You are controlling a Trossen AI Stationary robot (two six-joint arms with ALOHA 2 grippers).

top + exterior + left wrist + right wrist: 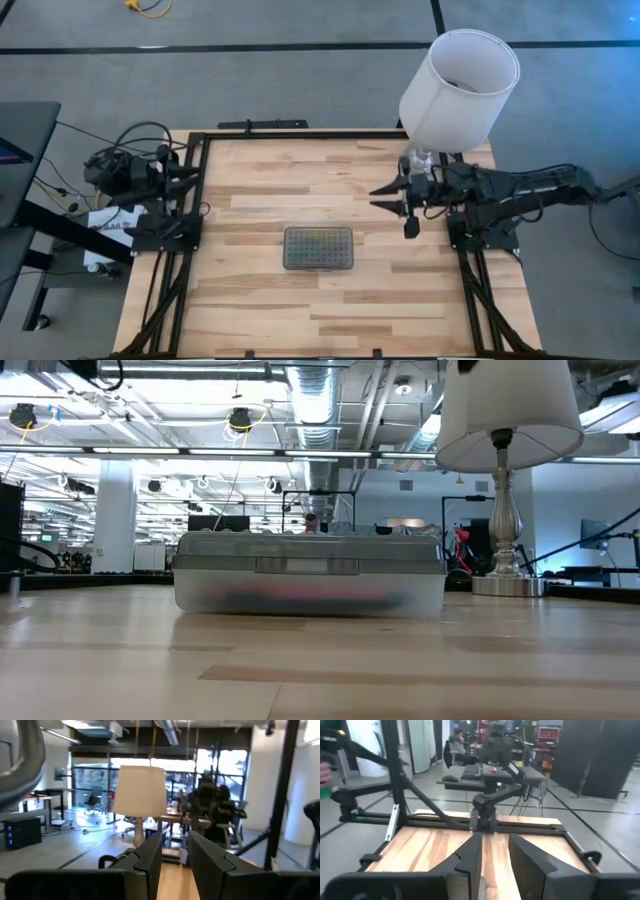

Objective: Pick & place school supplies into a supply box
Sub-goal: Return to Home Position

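Box (pixel 318 248) lies shut mid-bench (pixel 400 300). The 2 hands are empty, jaws slightly apart. Left hand (pixel 190 178) sits at its edge. Right hand (pixel 375 199) should retract level, clear of the lamp (pixel 455 85).

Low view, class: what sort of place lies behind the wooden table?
Probably an open-plan lab or workshop: exposed silver ceiling ducts, hanging cord reels and dark monitors show behind the closed clear plastic supply box.

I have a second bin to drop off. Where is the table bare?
Free: the tabletop between the box and the left arm, and the strip from the box to the edge away from the lamp. Crowded: the lamp corner, where the right gripper hangs.
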